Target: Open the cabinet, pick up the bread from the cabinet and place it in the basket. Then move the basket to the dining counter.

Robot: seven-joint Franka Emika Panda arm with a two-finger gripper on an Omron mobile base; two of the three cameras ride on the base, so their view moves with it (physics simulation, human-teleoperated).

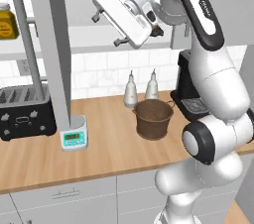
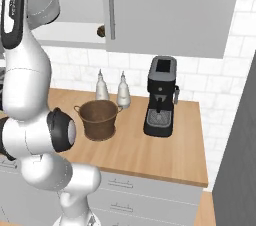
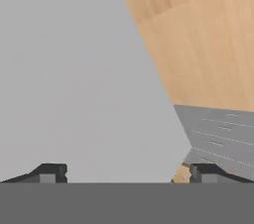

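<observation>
The cabinet's left door (image 1: 49, 44) stands swung open, and its right door (image 2: 165, 10) is closed with its long silver handle (image 2: 111, 7). On the pale shelf (image 2: 70, 32) the bread (image 2: 101, 31) peeks out as a small dark brown lump beside the closed door's edge; it also shows as a dark lump (image 1: 158, 30) behind my wrist. My gripper (image 1: 106, 29) hangs open and empty at shelf height, left of the bread, pointing toward the open door. The fingertips (image 3: 49, 172) are spread wide. The basket (image 1: 154, 118) sits on the worktop below. The dining counter is out of view.
A black toaster (image 1: 25, 111) and a small teal scale (image 1: 73, 136) stand left on the worktop. Two pale bottles (image 1: 131, 89) stand behind the basket, and a black coffee machine (image 2: 161, 97) to its right. A yellow jar (image 1: 7, 22) stands on the shelf's left end.
</observation>
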